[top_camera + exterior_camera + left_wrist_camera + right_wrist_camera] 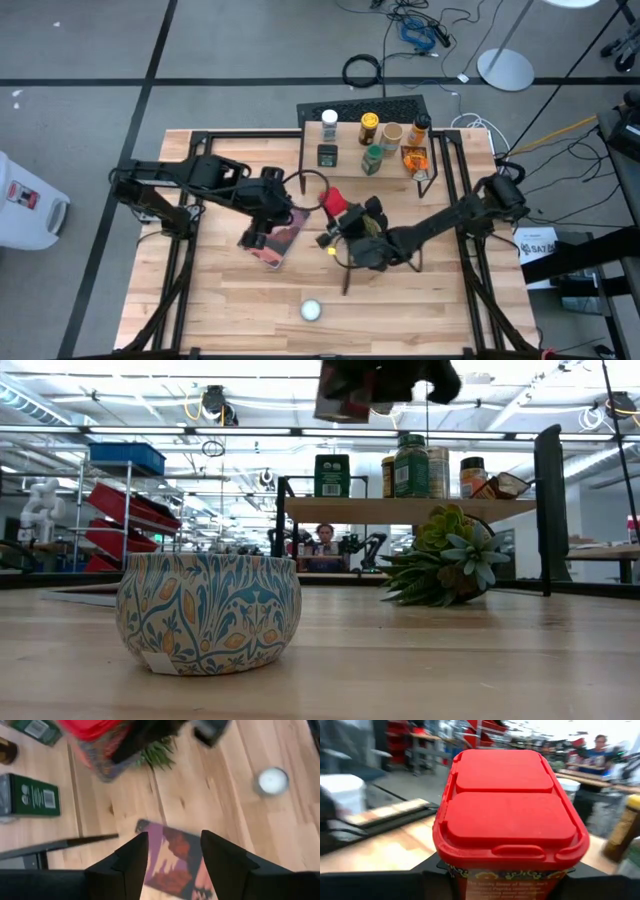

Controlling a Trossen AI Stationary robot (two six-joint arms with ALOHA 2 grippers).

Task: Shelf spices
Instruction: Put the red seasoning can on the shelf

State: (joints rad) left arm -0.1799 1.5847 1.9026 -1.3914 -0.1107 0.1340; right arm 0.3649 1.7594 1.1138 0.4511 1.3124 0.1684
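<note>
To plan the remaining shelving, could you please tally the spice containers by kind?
Jars: 5 (white-topped jar, yellow-topped jar, tan-topped jar, green jar, orange-capped jar)
Tins and boxes: 2 (green box, red-lidded tin in right pincer)
Orange packet: 1
Total: 8

The floor (pixel 250 50) was grey carpet crossed by dark lines, with cables (pixel 420 25) lying on it. Behind the counter (pixel 400 670), red bins (pixel 125 510) filled metal racks under ceiling strip lights (pixel 120 430), and a person (pixel 325 540) sat far off.

Two dark jointed arms, black wedge-shaped fingers (pixel 131 862)
</note>
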